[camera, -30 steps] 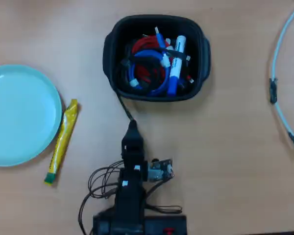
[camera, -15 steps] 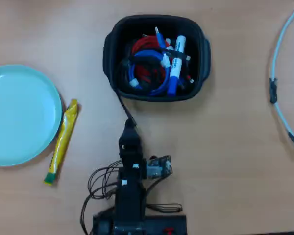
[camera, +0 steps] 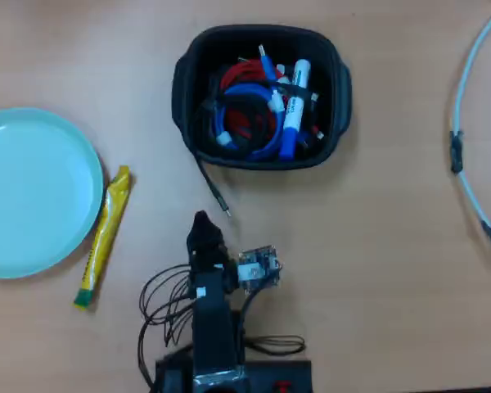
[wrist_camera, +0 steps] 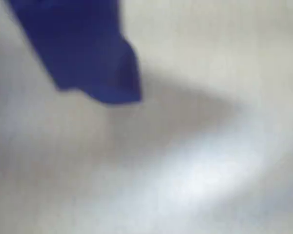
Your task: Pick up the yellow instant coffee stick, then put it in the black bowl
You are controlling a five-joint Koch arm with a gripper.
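On the wooden table (camera: 393, 262), the teal plate (camera: 33, 192) sits at the left of the overhead view and the black bowl (camera: 262, 97), full of cables and a marker, at top centre. The yellow coffee stick (camera: 104, 236) lies flat just beside the plate's right edge, its long axis running nearly top to bottom with a slight tilt, green end toward the bottom. It is well to the left of the claw (camera: 200, 223). The arm is folded low over its base, pointing up the frame and a little left; only one blurred blue tip shows in the wrist view, so I cannot tell how wide the claw stands.
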